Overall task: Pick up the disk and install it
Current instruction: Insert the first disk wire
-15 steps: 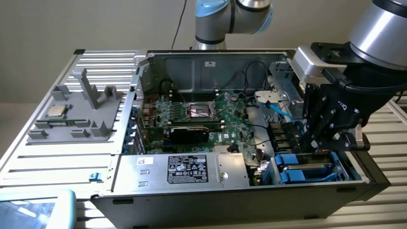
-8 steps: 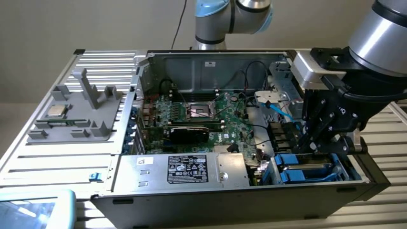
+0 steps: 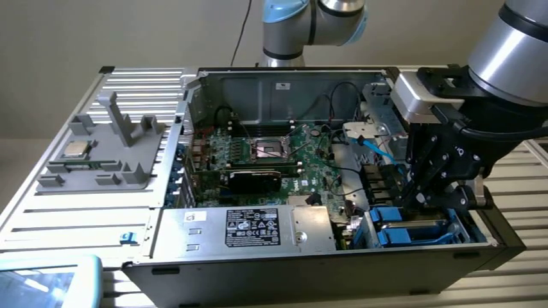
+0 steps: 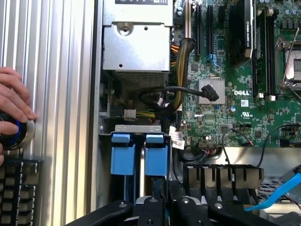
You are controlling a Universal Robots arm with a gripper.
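Hanging low over the open computer case [image 3: 479, 247], the black gripper [image 3: 428, 200] sits right above the drive bay at the corner on the exterior view's right. Its fingers [image 4: 157, 200] are drawn narrow, nearly together, pinching the thin top edge of the disk [image 4: 155, 162], which stands on edge in the bay with its bright blue plastic carrier showing. A second blue carrier [image 4: 123, 155] of the same blocky shape stands just beside it, and both sit under a small bent strip of bare metal.

Inside the case lies a green circuit board [image 3: 287, 160], busy with slots, a square empty socket and a dull finned heat sink [image 4: 210, 89]. Black and yellow cables [image 4: 176, 96] loop across it. At the front rests a big boxy silver power supply [image 3: 248, 228] with a black label, its sheet metal flat and punched with holes. A flat light-blue cable [image 4: 277, 195] trails near the bay.

Off to the exterior view's left, on the ribbed aluminium tabletop [image 3: 77, 212], stands a grey moulded plastic stand [image 3: 107, 151] carrying a small square silver chip [image 3: 77, 149].

From the wrist view, a person's hand [image 4: 11, 110] rests on a round knob with a blue glowing ring [image 4: 19, 134], next to a keyboard [image 4: 19, 190].
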